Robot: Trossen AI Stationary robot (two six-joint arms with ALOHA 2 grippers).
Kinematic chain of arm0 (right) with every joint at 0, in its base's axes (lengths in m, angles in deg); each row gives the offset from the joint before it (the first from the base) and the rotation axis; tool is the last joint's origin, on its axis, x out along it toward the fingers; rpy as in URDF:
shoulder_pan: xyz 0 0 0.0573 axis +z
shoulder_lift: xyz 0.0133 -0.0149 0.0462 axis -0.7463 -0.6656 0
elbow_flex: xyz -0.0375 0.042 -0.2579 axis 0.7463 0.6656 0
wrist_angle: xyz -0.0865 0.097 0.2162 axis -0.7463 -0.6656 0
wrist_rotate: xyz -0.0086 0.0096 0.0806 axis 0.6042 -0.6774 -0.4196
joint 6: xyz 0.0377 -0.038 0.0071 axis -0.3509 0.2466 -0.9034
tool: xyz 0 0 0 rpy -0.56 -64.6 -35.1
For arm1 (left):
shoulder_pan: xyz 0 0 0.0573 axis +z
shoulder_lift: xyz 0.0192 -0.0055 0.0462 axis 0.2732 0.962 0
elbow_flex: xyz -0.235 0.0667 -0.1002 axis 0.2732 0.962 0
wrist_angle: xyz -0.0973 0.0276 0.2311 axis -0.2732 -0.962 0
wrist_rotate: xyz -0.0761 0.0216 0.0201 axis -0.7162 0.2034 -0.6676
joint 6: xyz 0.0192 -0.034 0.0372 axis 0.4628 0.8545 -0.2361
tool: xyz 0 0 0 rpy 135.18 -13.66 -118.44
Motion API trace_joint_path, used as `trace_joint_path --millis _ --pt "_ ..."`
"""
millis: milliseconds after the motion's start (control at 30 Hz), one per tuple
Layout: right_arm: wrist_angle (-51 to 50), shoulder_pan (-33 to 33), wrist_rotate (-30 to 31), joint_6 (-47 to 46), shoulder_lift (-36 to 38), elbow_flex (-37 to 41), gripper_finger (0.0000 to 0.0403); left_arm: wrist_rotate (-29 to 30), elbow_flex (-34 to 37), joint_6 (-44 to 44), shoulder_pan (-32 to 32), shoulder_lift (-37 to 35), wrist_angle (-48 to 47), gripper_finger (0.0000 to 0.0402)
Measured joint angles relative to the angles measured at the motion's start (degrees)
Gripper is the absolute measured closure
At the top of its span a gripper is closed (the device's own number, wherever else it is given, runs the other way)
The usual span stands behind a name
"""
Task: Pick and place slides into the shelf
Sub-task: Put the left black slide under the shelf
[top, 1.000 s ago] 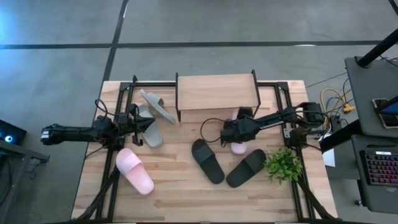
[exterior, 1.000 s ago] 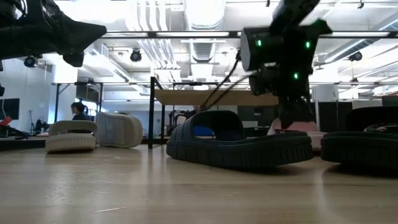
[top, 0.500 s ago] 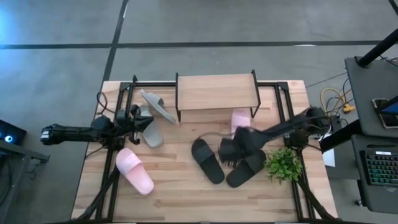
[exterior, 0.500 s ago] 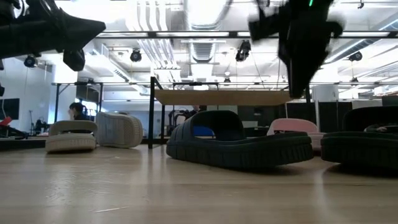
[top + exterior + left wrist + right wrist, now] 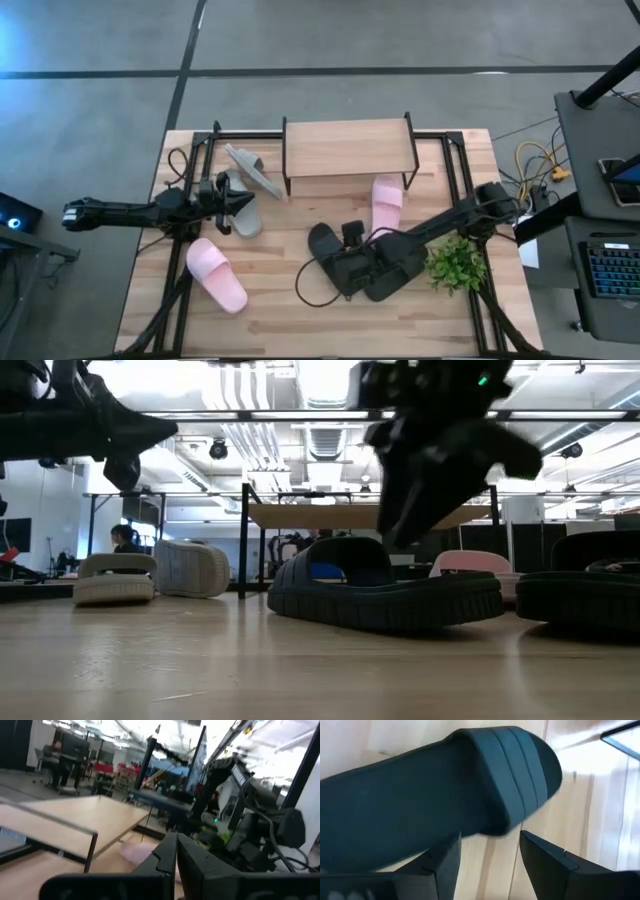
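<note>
I see the wooden table (image 5: 300, 320) filling the middle of the high view, and at its far edge the shelf (image 5: 348, 148), its plank top bare. The right arm reaches in from the right side, and its right gripper (image 5: 352, 240) hangs over the left of the two black slides (image 5: 333, 259); in the right wrist view the fingers (image 5: 547, 867) stand spread apart with wood showing between them, just beside that slide's strap and gripping nothing. The other black slide (image 5: 400, 268) lies just apart from the first, next to a small green plant (image 5: 456, 264) (near the table's right edge). The left arm stretches in from the left, with the left gripper (image 5: 238, 202) above the two grey slides (image 5: 246, 183), which overlap beside the shelf's left legs. I can tell from the left wrist view that the left gripper is closed. One pink slide (image 5: 386, 198) lies against the shelf's right front leg; the other pink slide (image 5: 216, 273) lies well apart, toward the near left.
</note>
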Motion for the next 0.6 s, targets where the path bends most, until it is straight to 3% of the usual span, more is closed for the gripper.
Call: trace_joint_path --millis 400,500,600 --pt "4.9 -4.0 5.4 6.9 -11.2 -9.3 0.0219 -9.1 0.1 3.0 0.0 -0.1 -3.3 0.0402" --pt "4.7 -4.9 5.5 7.3 -12.8 -11.7 0.0258 -10.7 0.1 3.1 0.0 0.0 -3.2 0.0402" --pt "4.6 -6.2 4.9 6.5 -13.5 -13.6 0.0322 -12.5 0.1 3.1 0.0 0.0 -3.1 0.0402"
